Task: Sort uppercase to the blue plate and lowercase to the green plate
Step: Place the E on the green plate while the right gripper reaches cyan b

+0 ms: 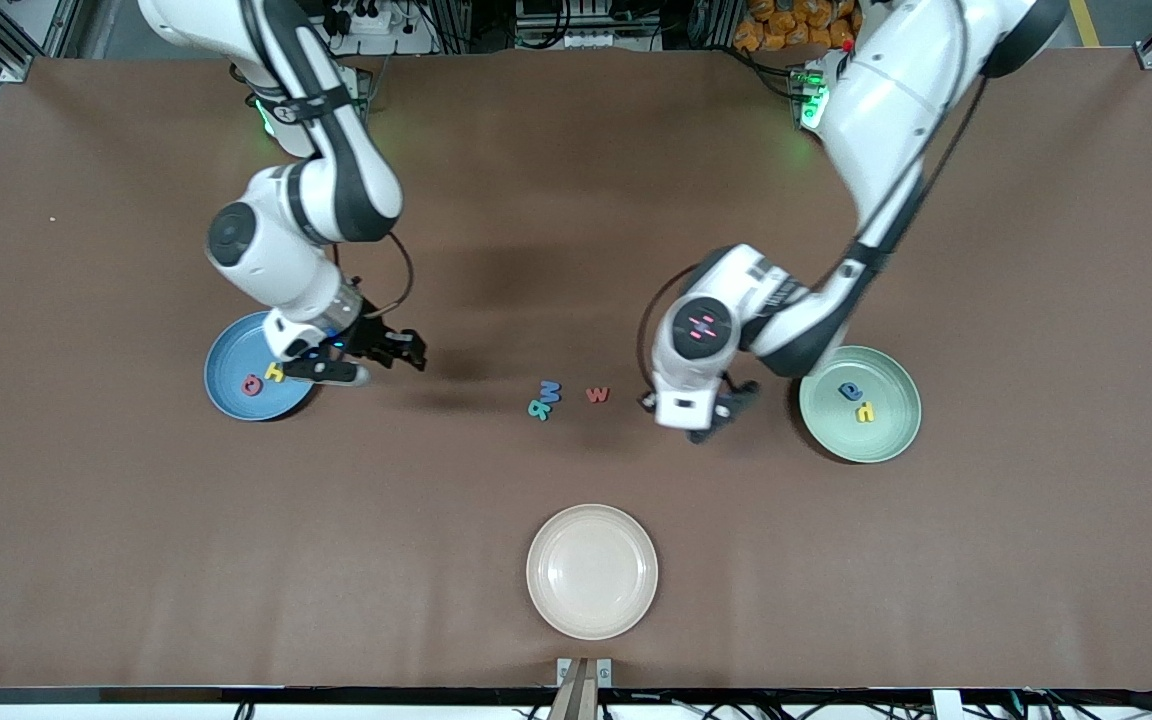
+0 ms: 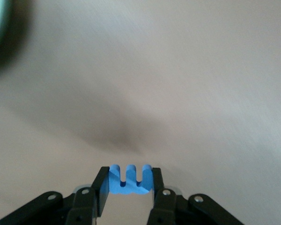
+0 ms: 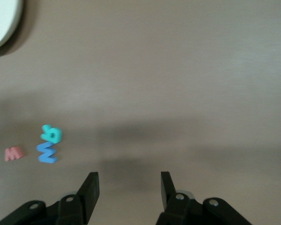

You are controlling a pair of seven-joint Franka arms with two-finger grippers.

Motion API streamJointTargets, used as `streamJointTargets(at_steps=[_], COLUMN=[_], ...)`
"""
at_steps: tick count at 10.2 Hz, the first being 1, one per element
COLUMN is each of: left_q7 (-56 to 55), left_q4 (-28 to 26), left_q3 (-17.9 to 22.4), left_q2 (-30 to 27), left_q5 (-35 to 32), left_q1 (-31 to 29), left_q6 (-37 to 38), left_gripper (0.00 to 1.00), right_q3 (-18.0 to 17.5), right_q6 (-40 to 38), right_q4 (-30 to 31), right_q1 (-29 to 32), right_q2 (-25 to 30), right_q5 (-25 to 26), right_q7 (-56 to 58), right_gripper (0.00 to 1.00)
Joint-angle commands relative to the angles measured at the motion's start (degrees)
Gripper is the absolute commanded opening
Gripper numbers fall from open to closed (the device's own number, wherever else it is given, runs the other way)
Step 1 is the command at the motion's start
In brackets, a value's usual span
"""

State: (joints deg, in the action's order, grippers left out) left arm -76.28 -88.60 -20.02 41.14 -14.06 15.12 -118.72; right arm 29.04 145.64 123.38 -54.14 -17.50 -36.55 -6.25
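The left gripper (image 2: 129, 183) hangs over bare table beside the green plate (image 1: 891, 435), its fingers pinched on a blue E-like letter (image 2: 128, 180) held flat between the tips. In that plate lie a rounded blue letter (image 1: 850, 391) and a yellow hooked letter (image 1: 866, 410). Toward the right arm's end from this gripper, the red w (image 1: 597, 395), the blue M (image 1: 550, 391) and the teal letter (image 1: 539, 408) lie on the table, the last two touching. The right gripper (image 3: 129, 186) is over the table just beside the blue plate (image 1: 226, 385), fingers apart and empty. That plate holds the red ring letter (image 1: 252, 385) and the yellow H (image 1: 274, 373). A cream plate (image 1: 592, 570) sits well apart, nearer the front camera.
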Motion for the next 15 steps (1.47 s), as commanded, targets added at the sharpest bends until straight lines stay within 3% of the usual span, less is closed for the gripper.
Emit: streamJointTargets(at_steps=[1, 3, 5, 7, 8, 9, 15], left_q7=[8.57, 16.65, 22.82, 28.54, 29.86, 31.79, 32.43], left_q4=[-1.58, -1.58, -1.58, -1.67, -1.67, -1.75, -0.88], left_q3=[-0.54, -0.54, -0.54, -0.46, -0.46, -0.46, -0.28], left_q2=[-2.29, -2.47, -3.43, -3.52, -3.35, -3.09, -1.76], left_q5=[-0.88, -0.97, -0.97, -0.97, -0.97, -1.92, -6.33], left_q1=[-6.56, -11.93, -16.41, -19.85, -21.34, -22.66, -23.73], left_q6=[5.93, 11.03, 13.33, 16.49, 17.55, 17.65, 12.12], left_gripper=[0.0, 0.0, 0.0, 0.0, 0.37, 0.99, 1.0], right_q3=[0.49, 0.4, -0.21, -0.83, -0.83, -0.83, -1.96], right_q6=[-0.7, -2.63, -4.05, -3.18, -2.82, -1.6, 5.17], right_q4=[-8.99, -16.29, -22.02, -24.41, -25.63, -25.82, -25.56], right_q1=[-5.33, -8.68, -9.23, -8.79, -8.79, -8.7, -8.88], right_q2=[-5.77, -10.33, -14.56, -18.78, -20.36, -20.99, -25.2], right_q5=[0.15, 8.02, 20.94, 23.1, 23.28, 24.15, 24.08], right_q7=[0.0, 0.27, 5.51, 16.2, 18.53, 20.03, 20.23], right_gripper=[0.63, 0.72, 0.74, 0.73, 0.72, 0.72, 0.64])
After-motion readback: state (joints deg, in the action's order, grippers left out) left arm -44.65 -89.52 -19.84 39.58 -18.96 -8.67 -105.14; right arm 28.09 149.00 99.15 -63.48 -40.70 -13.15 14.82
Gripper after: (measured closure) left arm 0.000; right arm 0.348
